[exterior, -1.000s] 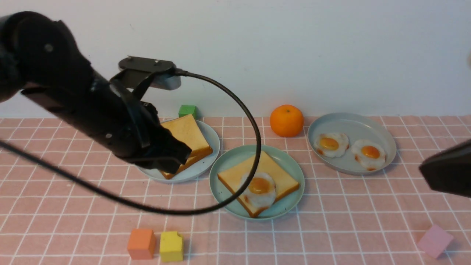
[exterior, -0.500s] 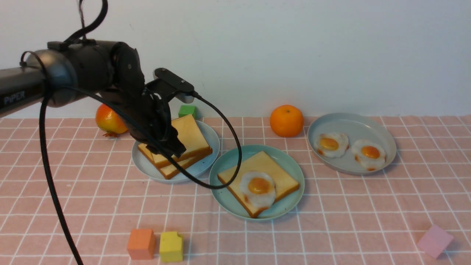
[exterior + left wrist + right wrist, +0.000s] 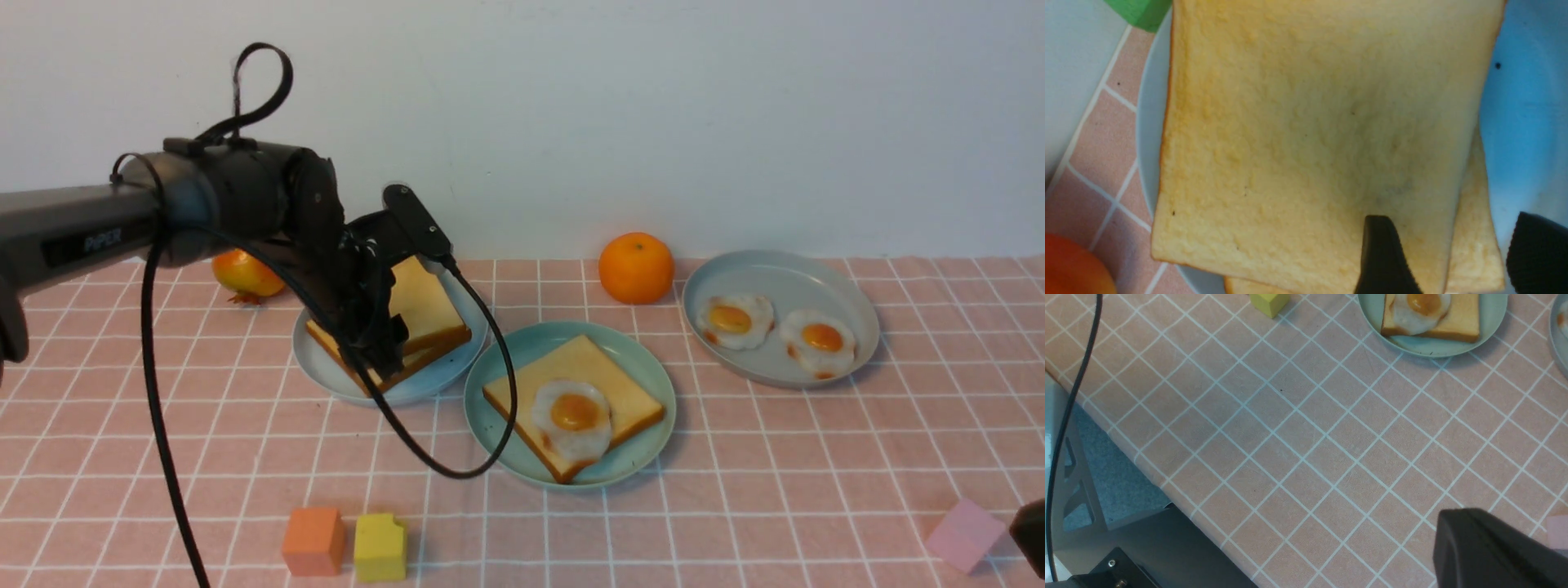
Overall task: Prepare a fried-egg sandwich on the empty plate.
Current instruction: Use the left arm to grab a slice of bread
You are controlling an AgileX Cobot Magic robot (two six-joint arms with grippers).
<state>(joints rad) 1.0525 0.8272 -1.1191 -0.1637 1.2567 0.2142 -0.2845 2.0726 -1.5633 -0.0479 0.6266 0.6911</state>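
The mint-green plate (image 3: 637, 351) sits at the table's centre. It holds one toast slice (image 3: 596, 367) with a fried egg (image 3: 574, 415) on top; it also shows in the right wrist view (image 3: 1492, 318). No sandwich of two slices around an egg is in view. My left gripper (image 3: 384, 355) is open over the pale blue plate (image 3: 445, 376), which holds two stacked toast slices (image 3: 424, 306). In the left wrist view the gripper (image 3: 1457, 257) straddles the stack's edge. One finger (image 3: 1384, 253) is over the top slice (image 3: 1310, 122), the other over the plate (image 3: 1523, 122). My right gripper (image 3: 1457, 526) is shut and empty, high at the near right.
A grey-blue plate (image 3: 784, 273) with two fried eggs stands at the back right. An orange (image 3: 636, 267), a red-yellow fruit (image 3: 245, 276) and a green cube (image 3: 1141, 12) lie near the wall. Orange (image 3: 313, 541), yellow (image 3: 380, 545) and pink (image 3: 963, 533) cubes lie near the front.
My left arm has swung back and down, bringing its gripper onto the toast stack. My right gripper has withdrawn towards the near right corner.
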